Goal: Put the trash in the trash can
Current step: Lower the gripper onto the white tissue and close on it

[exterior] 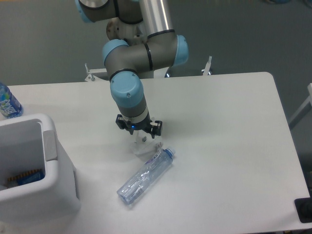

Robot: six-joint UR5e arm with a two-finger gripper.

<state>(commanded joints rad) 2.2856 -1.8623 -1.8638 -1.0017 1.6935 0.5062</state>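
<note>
Where grey floor (243,29) borders white table (219,122) — claw (141,141) above bottle (145,176), spread open — bin (48,195) left.

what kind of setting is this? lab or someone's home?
Likely a lab or test cell: a robot arm with its claw low over a bare white table, grey floor behind, and staged props, a crushed bottle and white bin.

no readable text, label on blue-labelled bottle (8,103) too blurred

Arm (127,58) bent downward, jaws open
</note>
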